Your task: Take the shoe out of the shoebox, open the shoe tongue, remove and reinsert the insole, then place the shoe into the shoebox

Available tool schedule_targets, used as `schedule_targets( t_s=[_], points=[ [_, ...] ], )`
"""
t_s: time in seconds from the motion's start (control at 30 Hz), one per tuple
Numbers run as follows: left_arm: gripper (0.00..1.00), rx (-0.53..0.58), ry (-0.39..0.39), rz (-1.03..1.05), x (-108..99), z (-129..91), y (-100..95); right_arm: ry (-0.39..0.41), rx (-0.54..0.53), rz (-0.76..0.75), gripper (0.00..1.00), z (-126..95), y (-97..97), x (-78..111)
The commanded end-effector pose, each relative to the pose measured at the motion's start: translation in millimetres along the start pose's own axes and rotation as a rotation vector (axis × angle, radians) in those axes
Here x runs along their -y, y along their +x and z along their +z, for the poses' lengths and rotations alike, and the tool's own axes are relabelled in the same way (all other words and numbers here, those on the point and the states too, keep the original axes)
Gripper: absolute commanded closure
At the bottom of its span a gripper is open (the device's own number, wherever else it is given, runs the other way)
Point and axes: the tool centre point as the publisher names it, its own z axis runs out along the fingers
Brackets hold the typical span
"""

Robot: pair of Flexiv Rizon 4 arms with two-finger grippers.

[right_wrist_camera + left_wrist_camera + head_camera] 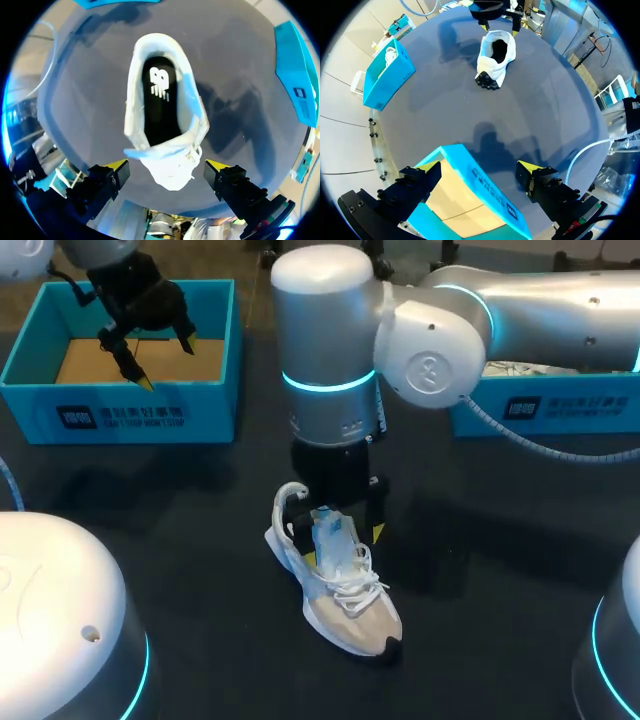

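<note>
Shoe [335,580] sits upright mid-bench [150,540], toe toward 5 o'clock, black insole [160,107] seated inside. Right pincer [344,546] hangs over the shoe's opening, fingers spread either side, gripping nothing. Left pincer [165,362] is also spread and empty, above the blue shoebox [140,418] at 10 o'clock from the shoe. Second blue box [540,410] sits at 2 o'clock.
</note>
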Motion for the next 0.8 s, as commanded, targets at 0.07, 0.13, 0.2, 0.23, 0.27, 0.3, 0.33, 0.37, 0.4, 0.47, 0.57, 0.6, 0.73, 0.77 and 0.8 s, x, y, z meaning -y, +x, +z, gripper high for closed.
schedule_targets(
  t_s=[0.07,0.13,0.2,0.23,0.27,0.3,0.33,0.37,0.4,0.47,0.57,0.6,0.73,0.77,0.8],
  points=[
    [0.00,-0.002,-0.001,0.001,-0.4,-0.1,-0.1,-0.040,-0.028,-0.062,0.00,2.0,-3.3,12.2],
    [0.00,-0.002,-0.001,0.001,-0.4,-0.1,-0.1,-0.055,-0.033,-0.090,0.00,2.8,-3.3,16.8],
    [0.00,-0.002,-0.001,0.001,-0.4,-0.1,-0.1,-0.050,-0.038,-0.129,0.17,3.2,-3.1,19.0],
    [0.00,-0.002,-0.001,0.001,-0.4,-0.1,-0.1,-0.043,-0.038,-0.140,0.23,3.3,-1.9,19.2],
    [0.00,-0.002,-0.001,0.001,-0.4,-0.1,-0.1,-0.030,-0.040,-0.148,0.28,3.6,-0.8,18.9],
    [0.00,-0.002,-0.001,0.001,-0.4,-0.1,-0.1,-0.023,-0.039,-0.156,0.45,3.8,0.2,18.5],
    [0.00,-0.002,-0.001,0.001,-0.4,-0.1,-0.1,-0.019,-0.039,-0.166,0.51,4.3,1.3,18.6],
    [0.00,-0.002,-0.001,0.001,-0.4,-0.1,-0.1,-0.015,-0.039,-0.175,0.52,4.8,1.9,19.1],
    [0.00,-0.002,-0.001,0.001,-0.4,-0.1,-0.1,-0.014,-0.038,-0.177,0.52,5.1,2.2,19.6],
    [0.00,-0.002,-0.001,0.001,-0.4,-0.1,-0.1,-0.023,-0.027,-0.194,0.52,4.9,1.9,21.1],
    [0.00,-0.002,-0.001,0.001,-0.4,-0.1,-0.1,-0.025,0.013,-0.212,0.54,2.5,1.3,18.8],
    [0.00,-0.002,-0.001,0.001,-0.4,-0.1,-0.1,-0.025,0.029,-0.225,0.54,1.9,0.6,16.4],
    [0.00,-0.002,-0.001,0.001,-0.4,-0.1,-0.1,-0.039,0.062,-0.291,0.54,2.3,-5.5,5.0],
    [0.00,-0.002,-0.001,0.001,-0.4,-0.1,-0.1,-0.038,0.059,-0.293,0.54,2.4,-6.6,2.1],
    [0.00,-0.002,-0.001,0.001,-0.4,-0.1,-0.1,-0.041,0.062,-0.307,0.54,2.3,-7.5,-0.5]
  ],
)
